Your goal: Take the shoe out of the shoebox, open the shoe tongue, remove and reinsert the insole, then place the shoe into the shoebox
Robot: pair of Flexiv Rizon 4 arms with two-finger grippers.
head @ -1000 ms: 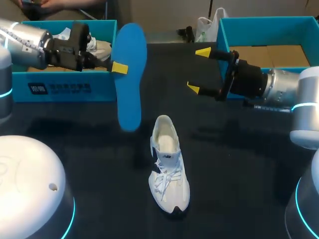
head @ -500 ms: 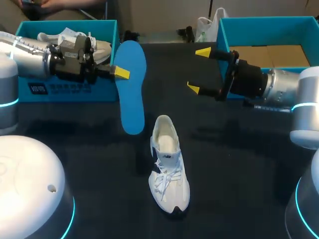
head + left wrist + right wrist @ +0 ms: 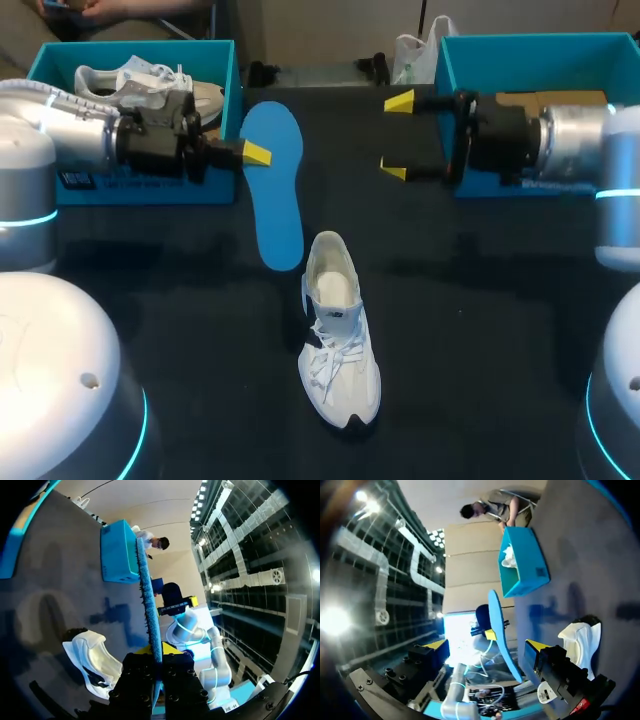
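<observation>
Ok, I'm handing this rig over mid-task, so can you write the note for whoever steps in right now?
Left gripper: shut on the blue insole, which is held out over the table, its lower end near the shoe's heel.
Right gripper: open, holding nothing, in front of the right shoebox.
Shoe: upright on the table, outside both boxes. A second shoe lies in the left shoebox.
Done: shoe out, insole out.
Left: reinsert the insole, put the shoe back in the shoebox.
</observation>
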